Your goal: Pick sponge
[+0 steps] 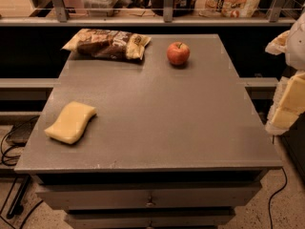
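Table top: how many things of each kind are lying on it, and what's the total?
Sponge: 1
Apple: 1
Snack bag: 1
Total: 3
The gripper is at the right of the view, beside the table, apart from all three.

Cream-yellow blocky gripper [288, 104] hung beyond the right edge of the grey flat-topped table [167, 123]. Pale yellow wavy-sided foam sponge [70, 122] lay on the table far to the gripper's left, near the front-left corner. Round red apple [178, 53] sat behind and left of the gripper; crinkly brown-and-cream snack bag [107, 43] lay further left, at the back edge, well apart from the sponge.
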You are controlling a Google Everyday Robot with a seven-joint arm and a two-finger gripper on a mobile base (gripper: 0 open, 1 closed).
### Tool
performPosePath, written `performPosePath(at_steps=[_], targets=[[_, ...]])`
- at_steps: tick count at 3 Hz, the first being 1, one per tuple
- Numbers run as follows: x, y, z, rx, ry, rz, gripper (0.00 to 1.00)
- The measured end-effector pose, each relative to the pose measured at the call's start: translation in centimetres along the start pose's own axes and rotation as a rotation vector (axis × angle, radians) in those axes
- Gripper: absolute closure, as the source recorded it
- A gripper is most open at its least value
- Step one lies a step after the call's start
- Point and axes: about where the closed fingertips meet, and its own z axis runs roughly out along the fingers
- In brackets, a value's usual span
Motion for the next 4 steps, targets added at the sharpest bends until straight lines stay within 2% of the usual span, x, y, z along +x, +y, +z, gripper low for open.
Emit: performPosePath(at_steps=[1, 2, 3, 4], targets=[[0.0, 0.0, 0.0, 0.0, 0.0, 0.0, 0.0], [-0.7, 0.2, 0.6, -0.025, -0.074, -0.028, 0.0], [-3.4, 0.9, 2.2, -0.084, -0.219, -0.097, 0.0], [-8.7, 2.8, 3.6, -0.157, -0.374, -0.191, 0.0]])
